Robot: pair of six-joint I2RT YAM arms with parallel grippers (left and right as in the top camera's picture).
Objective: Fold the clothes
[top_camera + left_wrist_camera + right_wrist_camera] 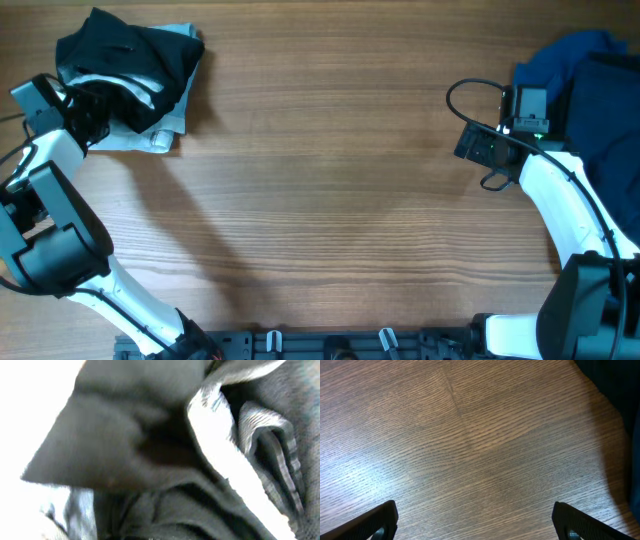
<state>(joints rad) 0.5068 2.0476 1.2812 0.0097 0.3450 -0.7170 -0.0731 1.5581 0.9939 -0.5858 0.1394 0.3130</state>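
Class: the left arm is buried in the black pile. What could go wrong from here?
1. The black shorts lie on the pale blue garment; the left gripper may lift both together.
2. The right gripper, jaws open over bare table, might snag the dark blue pile beside it.

Probably a robotics lab: a wood-grain table [320, 200] with a left arm [60, 235] and right arm [560, 210] rising at a black rail [330, 344], clothes [130, 60] heaped at its far corners.

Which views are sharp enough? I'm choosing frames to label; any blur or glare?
Left wrist: blurred, too close to the black shorts, left edge blown out white. Right wrist: crisp grain on the table, faint sheen lower left. Overhead: sharp, evenly lit, soft shadows.
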